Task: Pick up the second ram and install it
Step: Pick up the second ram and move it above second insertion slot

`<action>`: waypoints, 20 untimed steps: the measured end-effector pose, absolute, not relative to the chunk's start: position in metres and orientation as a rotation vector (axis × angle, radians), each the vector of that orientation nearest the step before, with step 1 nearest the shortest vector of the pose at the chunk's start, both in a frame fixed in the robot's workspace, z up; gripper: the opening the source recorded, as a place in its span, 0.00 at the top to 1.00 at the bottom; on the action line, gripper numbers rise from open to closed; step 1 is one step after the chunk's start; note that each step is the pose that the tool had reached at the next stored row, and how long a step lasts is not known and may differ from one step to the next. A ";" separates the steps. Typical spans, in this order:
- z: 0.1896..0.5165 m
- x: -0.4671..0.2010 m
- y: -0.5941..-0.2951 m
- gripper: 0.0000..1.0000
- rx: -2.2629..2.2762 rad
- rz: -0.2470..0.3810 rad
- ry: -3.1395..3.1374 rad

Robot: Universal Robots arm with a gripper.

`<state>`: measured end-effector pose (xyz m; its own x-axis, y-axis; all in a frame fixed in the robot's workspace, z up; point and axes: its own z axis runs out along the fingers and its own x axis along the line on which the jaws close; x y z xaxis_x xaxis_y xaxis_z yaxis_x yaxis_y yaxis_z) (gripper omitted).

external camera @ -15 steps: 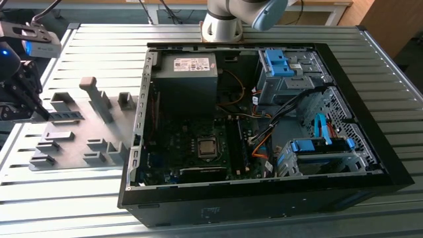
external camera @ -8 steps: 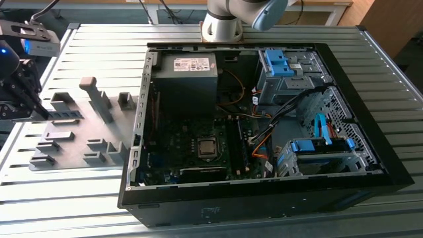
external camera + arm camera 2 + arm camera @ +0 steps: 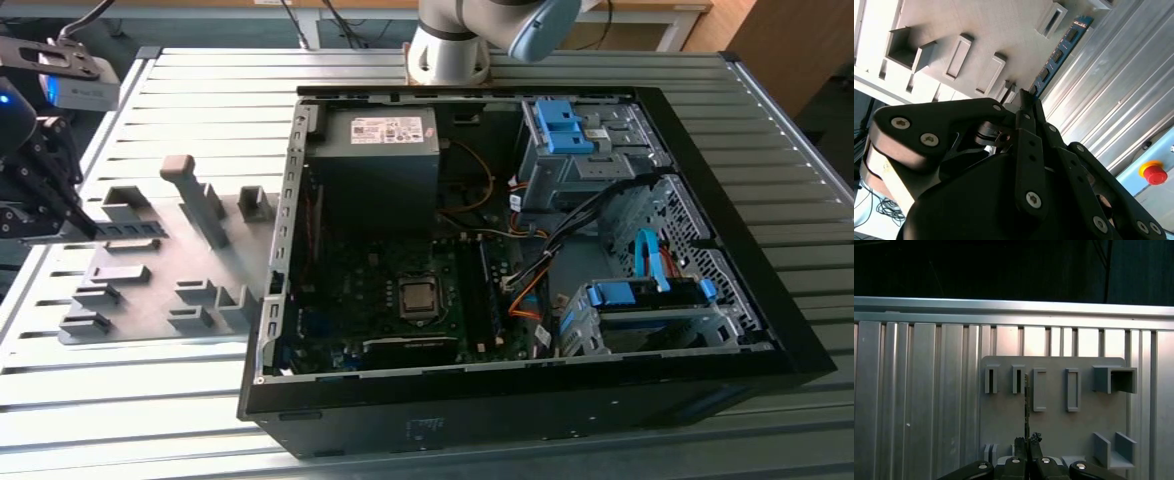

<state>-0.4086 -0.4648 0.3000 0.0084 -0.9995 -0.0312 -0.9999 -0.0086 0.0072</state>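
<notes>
Gripper (image 3: pixel 1026 100) sits over the grey fixture plate (image 3: pixel 1054 430), at the exterior view's left on the slatted aluminium table (image 3: pixel 914 390). It is well apart from the open computer case (image 3: pixel 400 430).

Your claw is clamped on one end of the second ram (image 3: pixel 1056 55), with the fingers pressed together on the thin board. In the second wrist view you see the blue-green stick with its dark chips reaching away from the fingertips, along the plate's edge beside the slats. In the first wrist view it shows edge-on, running across the plate between two slotted blocks.

You cannot tell whether it is clear of the plate.
</notes>
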 end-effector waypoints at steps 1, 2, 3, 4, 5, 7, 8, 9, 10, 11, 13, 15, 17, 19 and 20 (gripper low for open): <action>0.300 -0.409 -0.465 0.86 -2.219 0.043 2.200; 0.301 -0.409 -0.465 0.86 -2.218 0.043 2.200; 0.301 -0.409 -0.465 0.86 -2.218 0.043 2.200; 0.302 -0.409 -0.465 0.86 -2.218 0.043 2.200; 0.302 -0.409 -0.465 0.86 -2.218 0.043 2.199; 0.303 -0.409 -0.465 0.86 -2.218 0.044 2.199; 0.303 -0.409 -0.465 0.86 -2.218 0.044 2.199; 0.303 -0.409 -0.465 0.86 -2.218 0.044 2.199; 0.304 -0.409 -0.465 0.86 -2.218 0.045 2.199; 0.304 -0.409 -0.465 0.86 -2.218 0.045 2.199; 0.305 -0.409 -0.465 0.86 -2.217 0.045 2.199; 0.305 -0.409 -0.465 0.86 -2.217 0.045 2.199; 0.306 -0.409 -0.465 0.86 -2.217 0.046 2.198; 0.307 -0.409 -0.465 0.86 -2.217 0.046 2.198; 0.307 -0.409 -0.465 0.86 -2.217 0.046 2.198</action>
